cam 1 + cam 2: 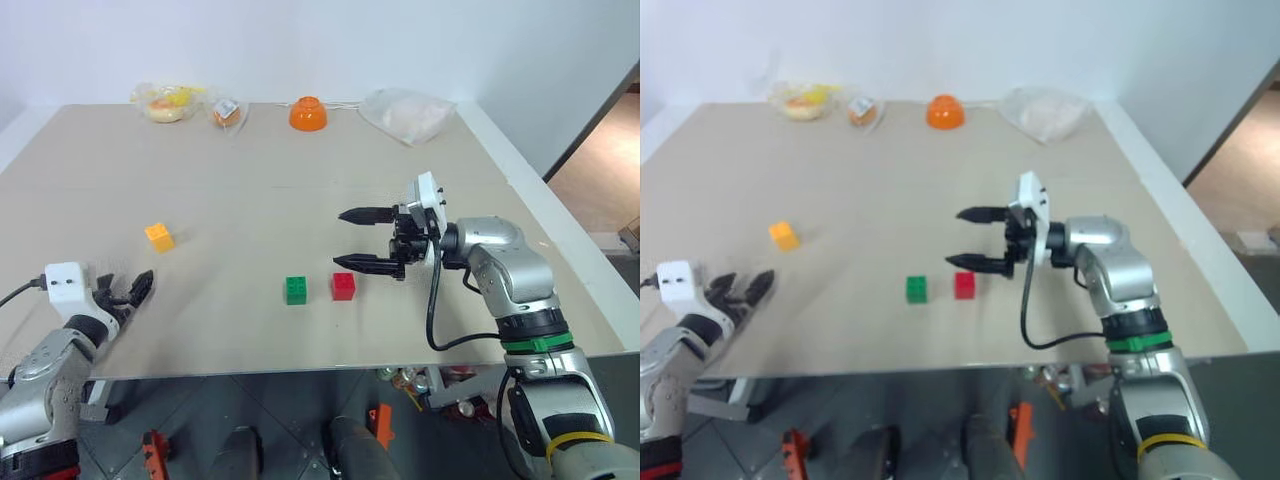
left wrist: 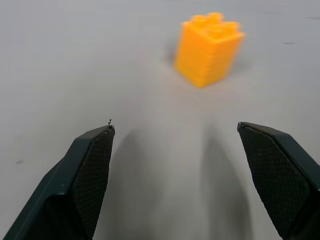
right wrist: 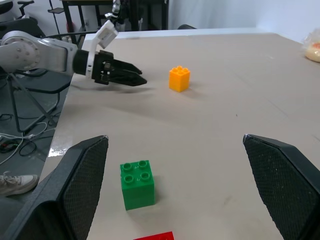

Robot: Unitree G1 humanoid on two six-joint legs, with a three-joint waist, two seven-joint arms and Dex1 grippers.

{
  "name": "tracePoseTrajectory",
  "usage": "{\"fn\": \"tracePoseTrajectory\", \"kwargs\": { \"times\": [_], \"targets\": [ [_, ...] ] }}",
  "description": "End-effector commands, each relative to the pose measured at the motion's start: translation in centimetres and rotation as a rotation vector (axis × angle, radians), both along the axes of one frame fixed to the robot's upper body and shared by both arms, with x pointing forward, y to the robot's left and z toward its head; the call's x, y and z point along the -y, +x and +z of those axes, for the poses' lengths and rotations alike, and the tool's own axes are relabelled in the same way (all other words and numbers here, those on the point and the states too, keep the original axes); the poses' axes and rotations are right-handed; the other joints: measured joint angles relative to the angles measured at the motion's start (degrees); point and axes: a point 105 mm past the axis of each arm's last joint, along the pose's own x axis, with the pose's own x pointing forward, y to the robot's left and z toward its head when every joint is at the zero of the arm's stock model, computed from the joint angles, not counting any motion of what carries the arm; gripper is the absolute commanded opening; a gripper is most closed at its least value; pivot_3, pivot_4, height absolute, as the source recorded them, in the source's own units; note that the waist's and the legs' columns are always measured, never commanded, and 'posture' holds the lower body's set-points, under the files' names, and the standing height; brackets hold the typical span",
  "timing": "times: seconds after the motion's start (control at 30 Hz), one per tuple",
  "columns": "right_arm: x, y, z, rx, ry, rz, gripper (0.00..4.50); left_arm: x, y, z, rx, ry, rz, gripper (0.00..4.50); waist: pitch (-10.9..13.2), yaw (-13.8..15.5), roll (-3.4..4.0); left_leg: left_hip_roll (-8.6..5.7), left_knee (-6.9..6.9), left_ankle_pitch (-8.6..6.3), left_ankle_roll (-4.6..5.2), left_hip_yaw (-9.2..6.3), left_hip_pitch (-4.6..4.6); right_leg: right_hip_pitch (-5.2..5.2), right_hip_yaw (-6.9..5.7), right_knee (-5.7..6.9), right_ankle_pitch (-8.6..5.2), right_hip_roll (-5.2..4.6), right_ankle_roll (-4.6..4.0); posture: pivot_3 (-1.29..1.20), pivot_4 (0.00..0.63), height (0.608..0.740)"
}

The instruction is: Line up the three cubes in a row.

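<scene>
Reaching low over the near edge of the table point(image 1: 250, 140), the left gripper point(image 1: 140, 288) has its two black fingers apart, with nothing between them. It points at the yellow block point(image 1: 159, 236), which sits alone just ahead of those fingers. The gap looks wide enough to fit around the block, so this hand seems set to pick it up. That makes sense, because the yellow block is the one far from the other two.

The right gripper point(image 1: 358, 240) hangs above the table with its fingers spread wide and empty. It points sideways, toward the left hand. The red block point(image 1: 343, 286) sits just below its nearer finger, not touching it. The green block point(image 1: 296, 290) is next to the red one, a little farther out from that hand, with a small gap between them. These two already look like the start of a row. The yellow block is well past them, so the row is not done yet.

Far beyond both hands, along the back of the table, are an orange bowl point(image 1: 308, 113) and some clear bags point(image 1: 408, 115). They are well away from the blocks and out of the way.
</scene>
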Motion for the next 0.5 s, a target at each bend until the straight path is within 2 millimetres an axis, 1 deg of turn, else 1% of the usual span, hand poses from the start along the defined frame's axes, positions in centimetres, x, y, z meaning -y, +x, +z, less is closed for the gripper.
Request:
{"fn": "tracePoseTrajectory", "kwargs": {
  "times": [0.03, 0.23, 0.5],
  "targets": [
    [-0.4, -0.2, 1.2, 0.055, 0.005, 0.023, 4.50, 1.7, 1.7, 1.1, 0.019, 0.010, -0.034, 4.06, 0.00, 0.06, 0.00, -0.02, 0.00, 0.00, 0.00, 0.00, 0.00, 0.01, 0.01, 0.00, 0.01, -0.01, 0.01, 0.00, 0.150, 0.740],
    [-0.2, -0.2, 1.2, 0.059, 0.004, 0.021, 4.50, 3.8, 3.3, 1.2, -0.017, 0.028, -0.077, 4.06, -0.01, -0.20, -0.01, -0.02, -0.02, -0.02, -0.03, 0.04, -0.03, 0.00, 0.06, -0.06, 0.03, -0.01, 0.06, 0.00, 0.150, 0.740],
    [0.3, -0.2, 1.1, 0.059, 0.002, 0.000, 4.50, 3.1, 4.3, 0.2, -0.077, 0.021, 0.034, 4.06, -0.01, -0.14, -0.01, -0.02, -0.05, -0.01, -0.03, 0.00, -0.02, 0.01, 0.04, -0.06, 0.03, 0.00, 0.06, 0.00, 0.150, 0.740]
  ]
}}
